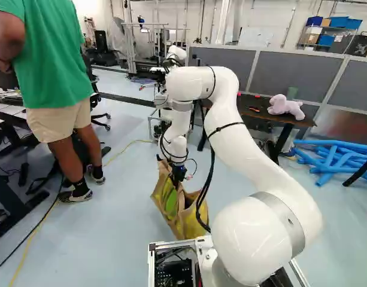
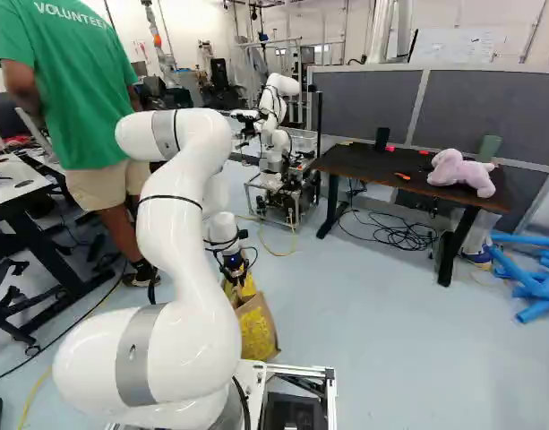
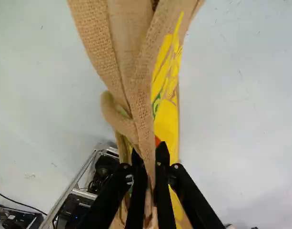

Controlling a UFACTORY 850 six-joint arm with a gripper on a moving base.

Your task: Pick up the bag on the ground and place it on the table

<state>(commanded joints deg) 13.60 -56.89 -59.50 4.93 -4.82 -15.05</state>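
Whereas the pick-up appears under way and the placing is not done, the entries run as follows.

Item: fingers point(image 3: 163, 167), one pair, dark; clamped on a gathered edge of the bag point(image 3: 129, 52), cloth pressed from both sides.

Item: bag, one, tan and coarse, with yellow printed panels; upper edge between the fingers, body below them, a loose fold point(image 3: 116, 114) just ahead of their tips. Whether its underside touches the floor point(image 1: 129, 221) cannot be told.

Item: worktop point(image 2: 356, 162), one, dark; well apart from the fingers, farther ahead and to their right.

Item: pink plush toy point(image 2: 462, 172), one, on the worktop, toward the end away from another robot point(image 2: 278, 148).

Step in hand: securing and lifting, by judgement; the grasp looks made.

Next move: keep the fingers closed on the cloth, raise them until the bag's underside would pass above the worktop's edge, carry right and ahead, probably with a drive of the base, then lower beside the toy and release.

Risks: the thin pinch may slip; the soft body may swing beneath the fingers or catch the worktop's edge.
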